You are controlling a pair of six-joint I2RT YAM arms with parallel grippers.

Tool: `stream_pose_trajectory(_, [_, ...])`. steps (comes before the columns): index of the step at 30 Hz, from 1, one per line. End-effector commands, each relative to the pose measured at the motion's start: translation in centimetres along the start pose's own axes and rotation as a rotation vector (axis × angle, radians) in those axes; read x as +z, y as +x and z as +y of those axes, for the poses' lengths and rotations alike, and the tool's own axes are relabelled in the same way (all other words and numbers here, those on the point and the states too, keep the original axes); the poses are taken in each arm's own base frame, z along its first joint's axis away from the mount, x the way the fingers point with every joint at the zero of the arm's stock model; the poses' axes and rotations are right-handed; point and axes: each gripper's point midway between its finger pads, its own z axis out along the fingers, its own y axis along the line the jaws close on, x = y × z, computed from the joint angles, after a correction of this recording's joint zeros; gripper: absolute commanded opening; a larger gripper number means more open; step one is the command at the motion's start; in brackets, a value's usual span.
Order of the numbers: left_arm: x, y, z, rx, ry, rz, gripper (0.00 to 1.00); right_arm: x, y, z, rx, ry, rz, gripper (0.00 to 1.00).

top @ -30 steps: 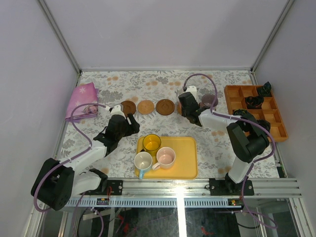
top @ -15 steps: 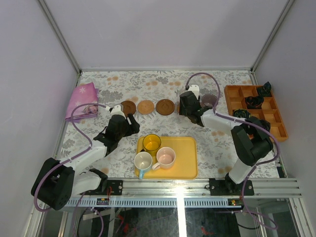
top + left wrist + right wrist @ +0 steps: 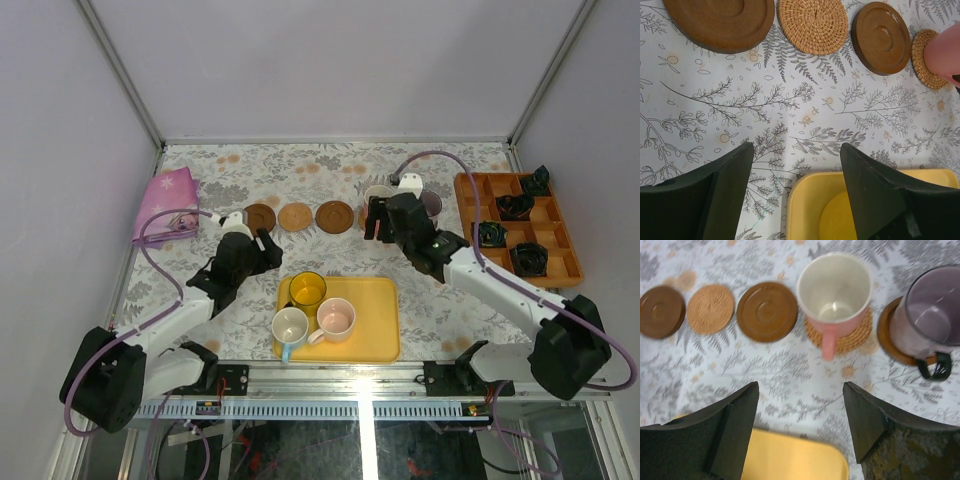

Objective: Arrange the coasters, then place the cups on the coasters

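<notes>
Hands: right hand (image 3: 800,395), left hand (image 3: 796,165), both spread wide, nothing held.
Beyond right hand: pale pink handled cup (image 3: 835,292) on woven tan round coaster (image 3: 857,337), grey-purple cup (image 3: 930,315) on dark brown wooden coaster (image 3: 886,337); three cups (image 3: 336,318) in yellow rectangular tray (image 3: 375,335).

Yellow tray (image 3: 375,325): holds translucent yellow cup (image 3: 307,289), white-and-blue cup (image 3: 290,326), pink cup (image 3: 336,318). Beyond the tray, in a row: dark coaster (image 3: 260,217), tan coaster (image 3: 296,216), second dark coaster (image 3: 334,216). Beyond-right of the tray: grey-purple cup (image 3: 428,204).
</notes>
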Motion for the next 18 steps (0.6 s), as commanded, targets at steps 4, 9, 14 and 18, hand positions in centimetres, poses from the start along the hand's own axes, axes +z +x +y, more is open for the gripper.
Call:
stream_pose_trajectory(4, [-0.7, -0.8, -0.8, 0.005, 0.036, -0.027, 0.7, -4.7, 6.4, 4.0, -0.118, -0.196, 0.155, 0.8])
stream_pose_trajectory(9, [-1.2, -0.8, -1.0, -0.012, 0.05, -0.031, 0.7, -7.2, 9.4, 6.4, -0.167, -0.306, 0.214, 0.86])
stream_pose_trajectory(14, [-1.7, -0.6, -1.2, -0.026, 0.07, -0.026, 0.7, -8.7, 12.5, 7.0, -0.221, -0.327, 0.3, 0.86])
stream_pose_trajectory(18, [-2.0, -0.6, -1.1, -0.032, 0.071, -0.034, 0.7, -9.3, 14.8, 7.4, -0.251, -0.341, 0.354, 0.79])
